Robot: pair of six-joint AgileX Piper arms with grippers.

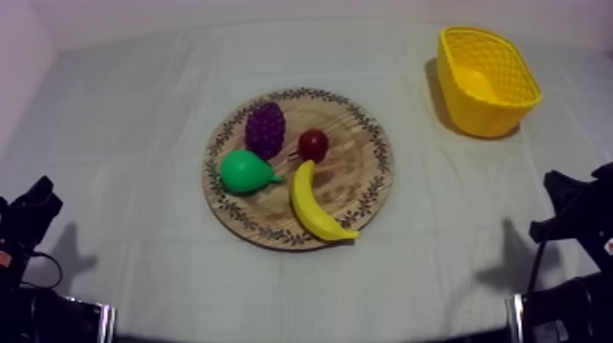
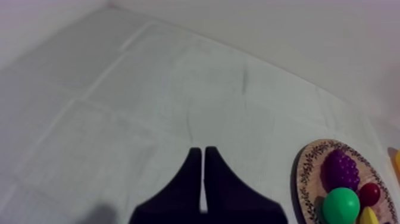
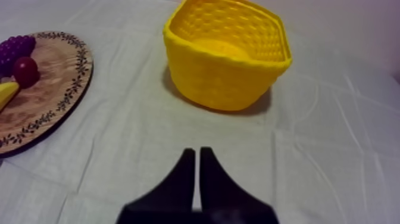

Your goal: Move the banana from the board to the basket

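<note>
Banana (image 1: pixel 316 202), five o'clock on wooden board (image 1: pixel 381 150): probably light, stiff, slick; grip mid-curve. Left gripper (image 2: pixel 199 150), right gripper (image 3: pixel 197 151) closed, empty.

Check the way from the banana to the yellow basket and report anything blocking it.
Nothing visible blocks it. Between the banana on the wooden board and the yellow basket lies only bare board and cloth; the small red fruit sits aside.
</note>
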